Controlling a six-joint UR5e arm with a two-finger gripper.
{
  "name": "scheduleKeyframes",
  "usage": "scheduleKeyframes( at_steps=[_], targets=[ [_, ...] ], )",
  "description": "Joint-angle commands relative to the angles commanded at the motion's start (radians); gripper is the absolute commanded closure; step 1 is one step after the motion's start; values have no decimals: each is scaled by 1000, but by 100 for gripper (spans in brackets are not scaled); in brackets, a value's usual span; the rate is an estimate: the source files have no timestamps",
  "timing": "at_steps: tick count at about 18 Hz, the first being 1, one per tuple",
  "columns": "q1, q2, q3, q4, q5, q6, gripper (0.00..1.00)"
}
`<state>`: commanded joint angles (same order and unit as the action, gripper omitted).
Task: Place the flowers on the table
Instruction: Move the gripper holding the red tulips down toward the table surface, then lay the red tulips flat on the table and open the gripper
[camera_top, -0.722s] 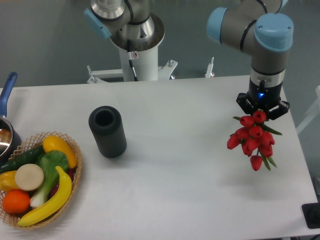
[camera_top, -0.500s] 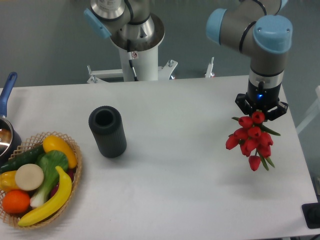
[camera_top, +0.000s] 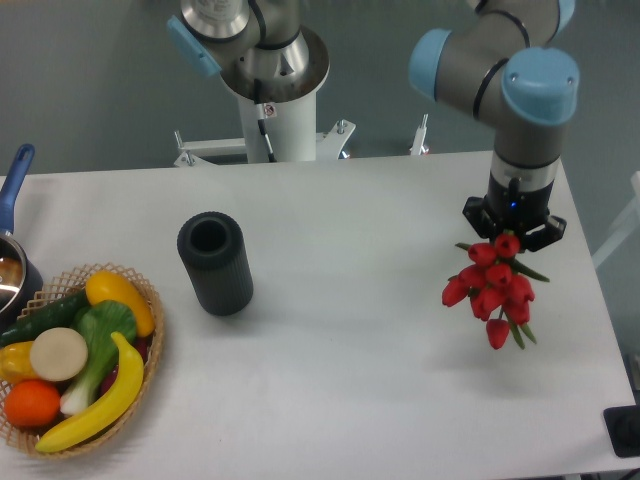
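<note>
The flowers (camera_top: 492, 290), a bunch of red tulip buds with green stems and leaves, hang below my gripper (camera_top: 511, 226) over the right side of the white table (camera_top: 340, 350). The gripper points straight down and is shut on the top of the bunch, holding it above the tabletop. The fingertips are hidden behind the buds and the wrist.
A dark cylindrical vase (camera_top: 215, 262) stands upright left of centre. A wicker basket (camera_top: 150, 345) with fruit and vegetables sits at the front left. A pot with a blue handle (camera_top: 12, 190) is at the left edge. A white robot base (camera_top: 270, 100) stands behind the table.
My gripper has moved slightly left and towards the table's near side with the flowers still held in it. Nothing else has moved.
</note>
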<state>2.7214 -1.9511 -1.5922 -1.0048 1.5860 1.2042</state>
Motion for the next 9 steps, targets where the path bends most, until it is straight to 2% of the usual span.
scheduleKeyframes(
  at_steps=[6,9],
  targets=[
    [-63,-23,-34,2,6,-46,81],
    [-74,-38,-32,3,-6,-63,69]
  ],
)
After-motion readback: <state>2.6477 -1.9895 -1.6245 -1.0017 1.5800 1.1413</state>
